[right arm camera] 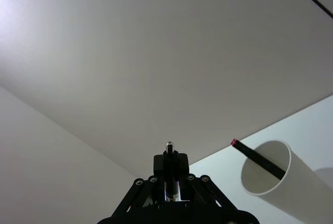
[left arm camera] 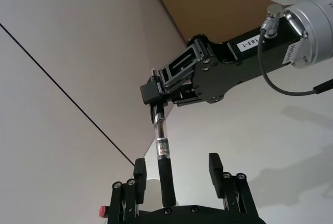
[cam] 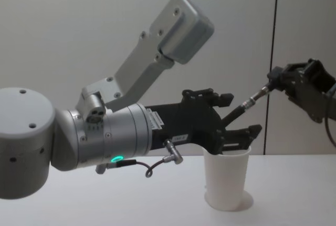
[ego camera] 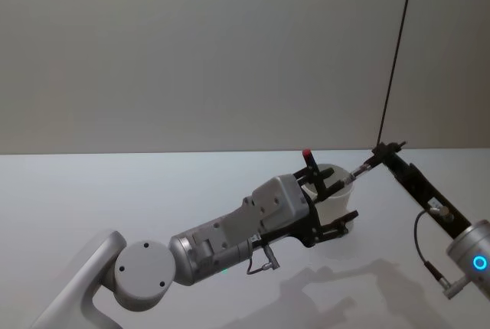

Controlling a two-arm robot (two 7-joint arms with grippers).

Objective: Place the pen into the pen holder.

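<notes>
Two tools; right (cam: 270, 86) pinches pen (cam: 247, 102).

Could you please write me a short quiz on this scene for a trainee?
1. True or false: the left gripper is shut on the pen.
2. What holds the pen? A: the right gripper, by the pen's upper end. B: the left gripper. C: nothing, it lies on the table.
3. What already leans inside the pen holder?

Key
1. False: its fingers stand open, one on each side of the pen.
2. A.
3. A thin black stick with a red tip.
</notes>
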